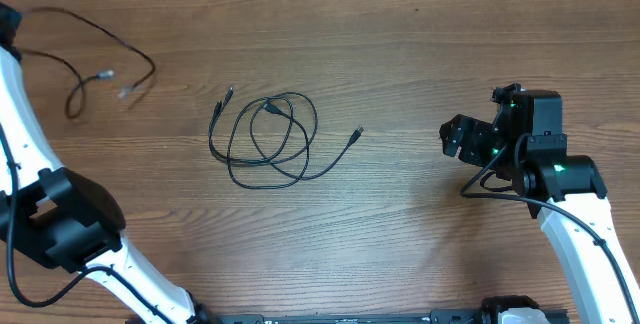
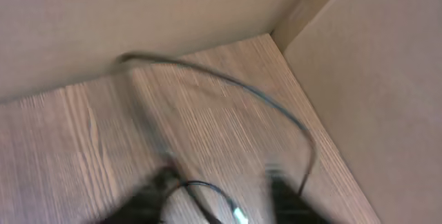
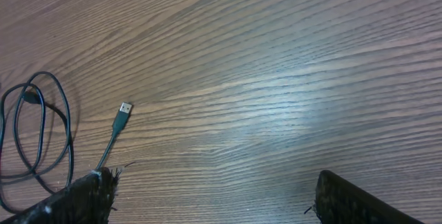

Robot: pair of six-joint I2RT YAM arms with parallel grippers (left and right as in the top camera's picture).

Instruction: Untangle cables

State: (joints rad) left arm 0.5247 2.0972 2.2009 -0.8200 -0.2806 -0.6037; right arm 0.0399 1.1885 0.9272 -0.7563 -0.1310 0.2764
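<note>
Overhead, a loose coil of black cables (image 1: 265, 139) lies at the middle of the table (image 1: 400, 44), another cable (image 1: 110, 59) trails far left, the left jaws, out of this view, are about half open, and the right jaws gape wide, empty

On the table (image 1: 400, 44), the looped cables (image 1: 268, 136) lie near the middle, one plug end (image 1: 357, 133) stretching out to their right towards the right gripper (image 1: 450, 139), which stands well apart at the right side, while a separate cable (image 1: 103, 75) lies in the far left corner.
</note>
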